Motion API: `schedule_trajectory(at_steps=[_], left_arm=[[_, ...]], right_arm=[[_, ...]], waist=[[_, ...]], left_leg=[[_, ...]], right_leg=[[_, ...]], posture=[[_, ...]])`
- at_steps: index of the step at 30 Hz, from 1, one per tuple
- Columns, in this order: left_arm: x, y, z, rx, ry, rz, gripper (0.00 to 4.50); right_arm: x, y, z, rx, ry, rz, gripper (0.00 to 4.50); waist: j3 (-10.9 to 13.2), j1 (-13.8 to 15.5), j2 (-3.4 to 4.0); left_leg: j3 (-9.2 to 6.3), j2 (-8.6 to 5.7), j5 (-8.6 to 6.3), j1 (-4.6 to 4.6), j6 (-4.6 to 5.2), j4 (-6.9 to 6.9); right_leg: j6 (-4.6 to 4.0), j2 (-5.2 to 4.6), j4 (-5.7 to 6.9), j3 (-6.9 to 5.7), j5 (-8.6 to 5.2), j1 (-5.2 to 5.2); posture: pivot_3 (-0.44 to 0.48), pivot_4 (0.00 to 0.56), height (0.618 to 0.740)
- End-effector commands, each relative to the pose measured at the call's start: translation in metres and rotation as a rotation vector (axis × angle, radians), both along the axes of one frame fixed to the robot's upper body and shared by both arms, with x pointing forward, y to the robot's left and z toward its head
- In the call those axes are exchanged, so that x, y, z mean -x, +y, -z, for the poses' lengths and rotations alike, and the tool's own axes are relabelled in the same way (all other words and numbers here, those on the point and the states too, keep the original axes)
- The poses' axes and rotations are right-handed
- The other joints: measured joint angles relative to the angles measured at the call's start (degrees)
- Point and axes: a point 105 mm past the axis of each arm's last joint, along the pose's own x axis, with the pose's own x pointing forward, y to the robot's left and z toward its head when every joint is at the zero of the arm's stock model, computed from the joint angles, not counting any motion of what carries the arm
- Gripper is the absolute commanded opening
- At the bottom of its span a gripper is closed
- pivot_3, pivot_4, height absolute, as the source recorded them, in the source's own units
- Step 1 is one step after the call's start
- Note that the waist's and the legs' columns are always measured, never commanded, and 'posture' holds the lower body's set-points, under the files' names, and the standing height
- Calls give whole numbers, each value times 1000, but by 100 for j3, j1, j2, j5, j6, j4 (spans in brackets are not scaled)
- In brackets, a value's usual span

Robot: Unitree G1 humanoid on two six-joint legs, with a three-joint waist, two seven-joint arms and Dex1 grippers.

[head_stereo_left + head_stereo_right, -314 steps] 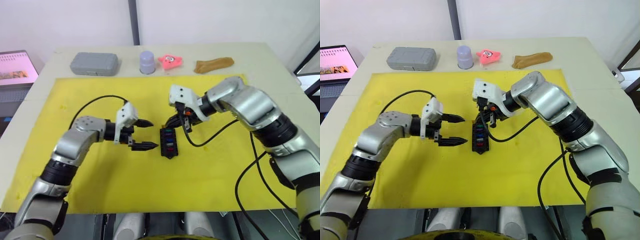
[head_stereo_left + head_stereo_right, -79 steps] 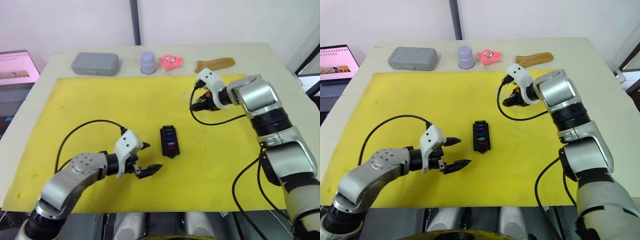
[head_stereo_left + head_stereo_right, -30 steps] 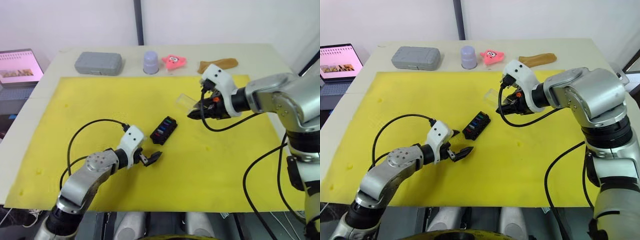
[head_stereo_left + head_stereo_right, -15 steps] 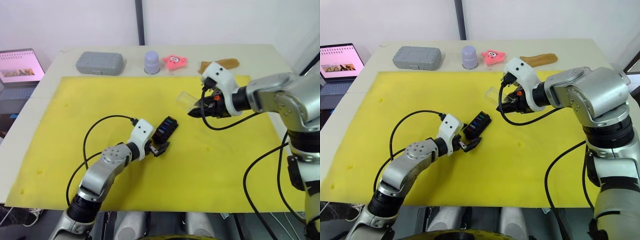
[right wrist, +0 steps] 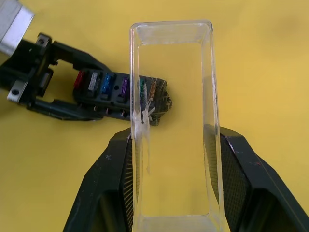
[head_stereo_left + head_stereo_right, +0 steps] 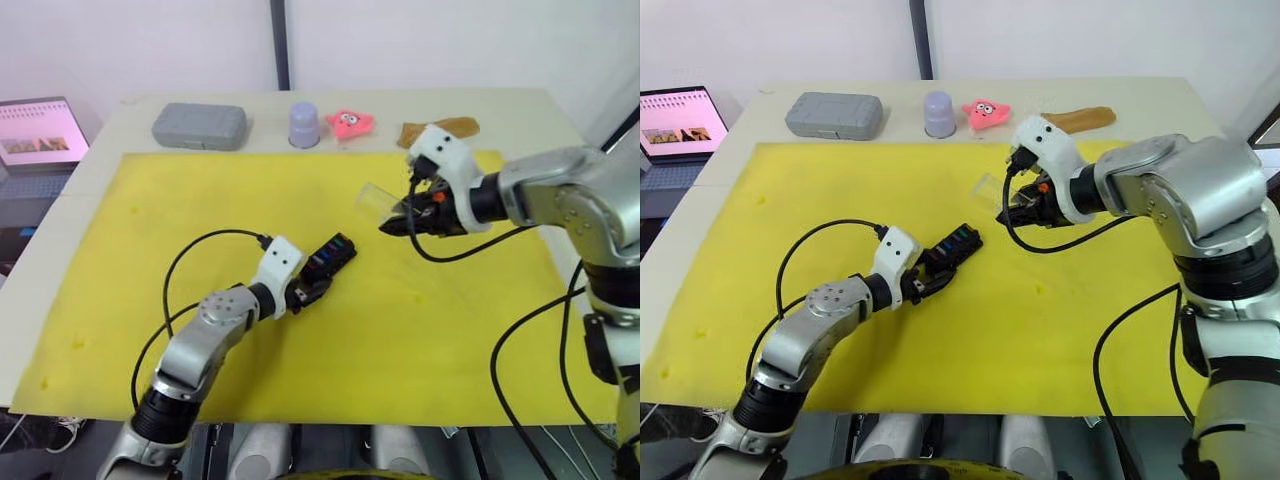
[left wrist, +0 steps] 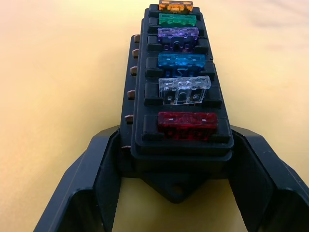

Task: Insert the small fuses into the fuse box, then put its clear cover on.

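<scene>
With all six fuses (image 7: 181, 63) seated, the left gripper (image 7: 174, 159) clamps the near end of the fuse box (image 6: 322, 266) on the yellow mat (image 6: 150, 230), steadying it, while the right gripper (image 5: 174, 159) holds the clear cover (image 5: 173, 111) aloft nearby, apparently ready for fitting.

Light is bright and even across both head views, seemingly from overhead, with no hard shadows on the yellow mat (image 6: 150, 250); only soft, short shadows sit under the arms and cables. The white wall at 12 o'clock is washed pale. The laptop screen (image 6: 35, 135) at 9 o'clock glows pink and reads overexposed. In the left wrist view the near end of the fuse box (image 7: 181, 121) and its red fuse (image 7: 187, 125) are sharp, while the far orange fuse (image 7: 175, 6) at 12 o'clock and the mat beyond go soft. In the right wrist view the clear cover (image 5: 174, 121) catches faint glare along its edges; the mat's corners look slightly darker, perhaps vignetting.
</scene>
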Motion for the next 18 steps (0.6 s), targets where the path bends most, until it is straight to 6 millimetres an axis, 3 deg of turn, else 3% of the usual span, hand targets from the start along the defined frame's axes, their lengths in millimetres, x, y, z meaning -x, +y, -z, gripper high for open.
schedule_trajectory(at_steps=[1, 6, 13, 18], left_arm=[[17, -8, -11, 29, -11, 284, 2545], [15, 3, -2, -83, -40, 527, 2545], [-4, 4, 3, -154, -84, 634, 2545], [-7, 1, 5, -171, -103, 664, 2545]], right_arm=[[20, 14, 3, 31, 13, -190, 1690], [24, 31, 18, 81, 23, -317, 1690], [37, 49, 41, 181, 41, -429, 1690], [29, 53, 49, 232, 10, -401, 1690]], waist=[[0, -3, 0], [0, -11, 0], [0, 0, -1], [0, -8, -1]], left_leg=[[0, 1, 0, 0, 0, 0], [2, 2, 0, 3, 0, 1], [-4, 1, 0, -3, 0, 2], [-3, 1, 0, 0, 0, 4]], right_leg=[[0, 0, 0, -1, 0, 0], [0, 2, 0, -4, 0, 3], [0, 1, -7, -7, 0, 3], [1, 1, -2, -7, 0, 2]], posture=[[0, 150, 740], [0, 150, 740], [0, 150, 740], [0, 150, 740]])
